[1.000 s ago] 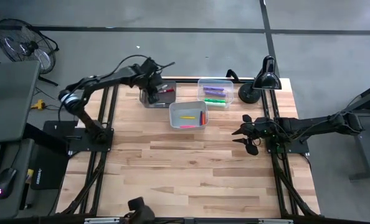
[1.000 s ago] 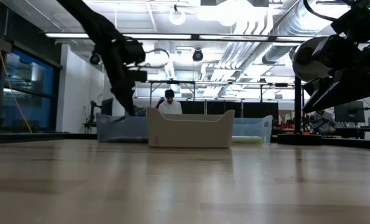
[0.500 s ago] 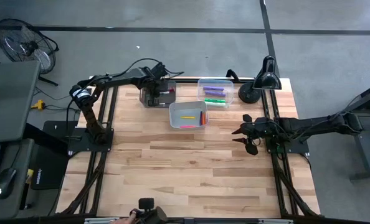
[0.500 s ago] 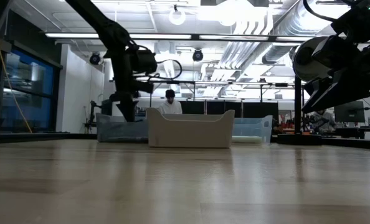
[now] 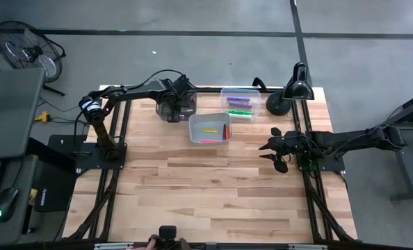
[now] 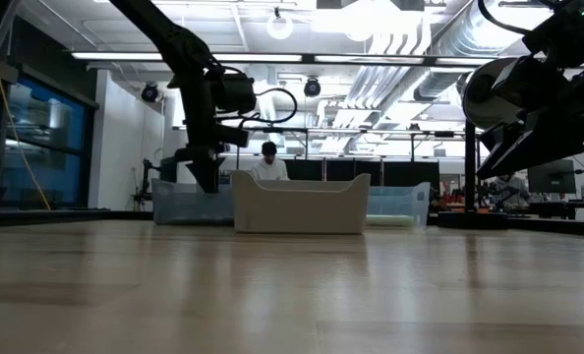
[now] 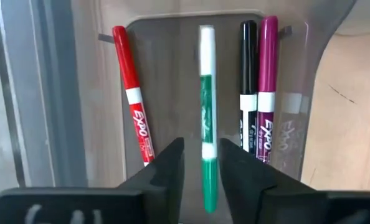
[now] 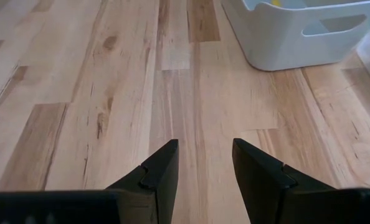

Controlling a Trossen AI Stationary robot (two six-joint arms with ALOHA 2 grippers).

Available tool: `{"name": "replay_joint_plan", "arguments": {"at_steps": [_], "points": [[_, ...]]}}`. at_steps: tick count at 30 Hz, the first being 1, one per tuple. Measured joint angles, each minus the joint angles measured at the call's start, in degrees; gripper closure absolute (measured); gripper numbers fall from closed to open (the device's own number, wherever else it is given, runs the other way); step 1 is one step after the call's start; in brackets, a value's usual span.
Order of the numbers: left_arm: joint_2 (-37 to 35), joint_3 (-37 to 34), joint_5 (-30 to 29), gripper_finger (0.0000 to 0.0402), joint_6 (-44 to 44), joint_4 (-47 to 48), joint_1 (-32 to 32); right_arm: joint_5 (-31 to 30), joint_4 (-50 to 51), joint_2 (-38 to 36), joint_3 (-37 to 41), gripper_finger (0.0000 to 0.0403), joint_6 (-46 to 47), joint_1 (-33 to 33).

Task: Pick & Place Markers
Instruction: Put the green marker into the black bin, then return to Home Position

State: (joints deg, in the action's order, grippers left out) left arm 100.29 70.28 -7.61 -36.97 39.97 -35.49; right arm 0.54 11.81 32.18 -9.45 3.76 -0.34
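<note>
Left wrist view: left gripper (image 7: 202, 146) parted a little, straddling green marker (image 7: 207, 106) without pinching it, a slim gap on either side. Lift straight up, keeping both fingers off the barrel to avoid dragging it. Just beside the jaws, red marker (image 7: 132, 99) on one side, black marker (image 7: 248, 68) and purple marker (image 7: 267, 68) on the other, all flat in smoky bin (image 7: 166, 74). Right gripper (image 8: 203, 149) part open, holding nothing, white bin (image 8: 284, 43) ahead.
</note>
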Motion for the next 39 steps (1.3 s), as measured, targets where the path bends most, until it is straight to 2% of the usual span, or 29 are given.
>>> {"name": "replay_joint_plan", "arguments": {"at_steps": [5,11,17,21,26,30,36,39], "points": [[0.0,0.0,-0.43,0.0284,1.35,-0.09,-0.08,0.86,0.0,0.0,0.0,0.0263,0.29,0.0],[-0.31,1.99,1.3,0.028,8.87,0.91,-0.11,1.12,-0.02,0.0,0.0,0.0263,0.32,-0.01],[-4.36,2.67,9.03,0.028,13.27,-0.12,2.05,1.53,-0.03,-1.57,0.0,0.0263,2.5,0.0],[-8.28,1.23,14.31,0.028,16.51,-0.83,4.1,1.53,0.89,-5.41,0.0,0.0263,2.97,0.0],[-16.33,-7.01,16.68,0.028,20.97,-7.53,9.14,1.54,4.01,-13.74,0.02,0.0263,3.52,-0.01],[-24.65,-18.04,17.66,0.028,25.99,-21.41,14.88,1.55,4.13,-21.41,0.02,0.0263,3.32,0.0],[-36.56,-34.66,13.71,0.0279,33.18,-43.66,23.27,1.49,3.55,-30.86,0.02,0.0263,2.25,0.0],[-41.1,-40.39,11.34,0.0279,34.61,-50.57,26.38,1.49,2.75,-32.1,-0.01,0.0263,1.78,0.0]]}}
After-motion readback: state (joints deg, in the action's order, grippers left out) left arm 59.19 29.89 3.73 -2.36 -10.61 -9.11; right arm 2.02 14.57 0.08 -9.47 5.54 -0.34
